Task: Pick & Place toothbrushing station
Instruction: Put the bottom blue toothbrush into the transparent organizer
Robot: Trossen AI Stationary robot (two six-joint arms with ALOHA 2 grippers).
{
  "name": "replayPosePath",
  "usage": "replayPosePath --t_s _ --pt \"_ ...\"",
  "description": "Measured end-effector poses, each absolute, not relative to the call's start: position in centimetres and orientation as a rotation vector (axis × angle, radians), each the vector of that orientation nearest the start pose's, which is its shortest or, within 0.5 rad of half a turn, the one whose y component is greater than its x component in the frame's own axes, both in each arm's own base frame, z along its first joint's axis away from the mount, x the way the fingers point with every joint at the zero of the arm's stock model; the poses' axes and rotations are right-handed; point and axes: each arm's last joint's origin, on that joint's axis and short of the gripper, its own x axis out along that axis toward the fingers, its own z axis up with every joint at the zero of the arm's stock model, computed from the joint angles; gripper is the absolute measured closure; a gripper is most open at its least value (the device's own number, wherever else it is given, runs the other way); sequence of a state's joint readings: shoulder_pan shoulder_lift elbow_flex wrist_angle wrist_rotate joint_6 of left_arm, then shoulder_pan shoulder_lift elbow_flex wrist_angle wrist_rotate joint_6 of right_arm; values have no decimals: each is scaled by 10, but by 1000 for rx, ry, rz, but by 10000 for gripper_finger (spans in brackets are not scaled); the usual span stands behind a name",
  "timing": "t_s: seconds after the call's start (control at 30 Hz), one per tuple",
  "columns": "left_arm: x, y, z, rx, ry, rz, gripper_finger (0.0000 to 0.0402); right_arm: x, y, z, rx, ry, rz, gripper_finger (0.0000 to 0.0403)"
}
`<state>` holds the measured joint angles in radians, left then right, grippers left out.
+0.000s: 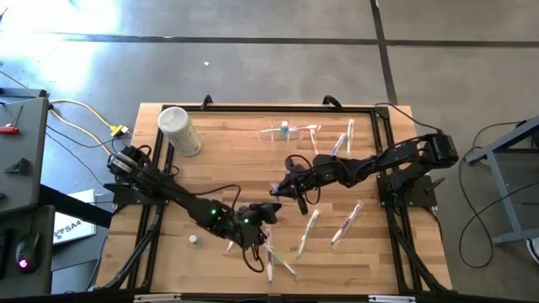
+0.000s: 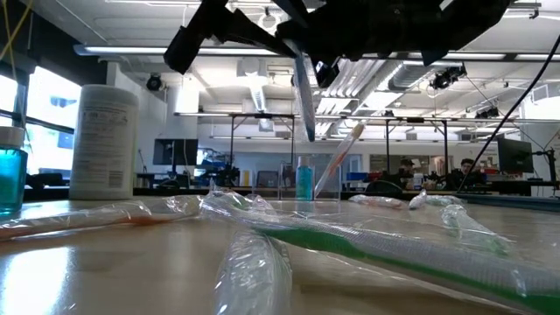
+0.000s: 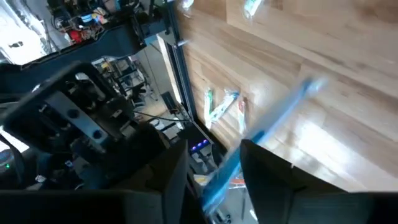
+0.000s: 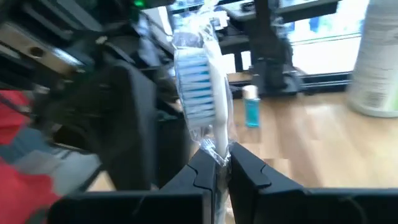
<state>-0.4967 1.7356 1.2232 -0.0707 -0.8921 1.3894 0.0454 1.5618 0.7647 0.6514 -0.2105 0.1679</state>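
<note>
- High view: the toothbrushing station (image 1: 290, 132), a clear plastic holder, sits in the upper centre of the wooden table (image 1: 227, 143), apart from both arms. A small blue bottle (image 1: 285, 129) stands at it.
- High view: the white canister (image 1: 179, 130) stands at the upper left of the table. Wrapped toothbrushes (image 1: 347, 223) lie scattered across the lower right.
- High view: the left gripper (image 1: 268, 214) is at lower centre; the right gripper (image 1: 282, 188) is just above it, near frame centre. The two are close together. Finger positions cannot be read here.
- Right wrist view: the right gripper (image 4: 222, 163) is clamped on the handle of a wrapped blue-bristled toothbrush (image 4: 200, 93), which rises from between its fingers. The blue bottle (image 4: 251, 106) and canister (image 4: 379, 59) show beyond it.
- Left wrist view: the left gripper (image 3: 214, 165) has its fingers parted, with a blue toothbrush (image 3: 264, 134) running through the gap. Whether the fingers touch it cannot be told.
- Low view: the arms hang at the top of the frame, with one toothbrush (image 2: 339, 160) angled down behind them. A green wrapped toothbrush (image 2: 394, 249) fills the foreground. The canister (image 2: 103, 140) stands at left.
- Low view only: people sit in the room at far right.
</note>
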Motion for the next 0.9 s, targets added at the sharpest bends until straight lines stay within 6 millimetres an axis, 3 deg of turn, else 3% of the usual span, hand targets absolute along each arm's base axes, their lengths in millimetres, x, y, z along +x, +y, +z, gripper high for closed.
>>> replayPosePath --t_s 0.2,0.5,0.7,0.9 --pt "339 -158 253 1541 676 110 230 316 17 231 97 199 97 392" --pt "308 -141 289 1119 641 203 229 300 30 239 -9 272 -55 392" --pt "297 -108 317 610 564 146 229 299 45 240 -49 256 -19 392" --pt "305 -65 327 230 529 78 229 297 58 245 -78 211 6 392"
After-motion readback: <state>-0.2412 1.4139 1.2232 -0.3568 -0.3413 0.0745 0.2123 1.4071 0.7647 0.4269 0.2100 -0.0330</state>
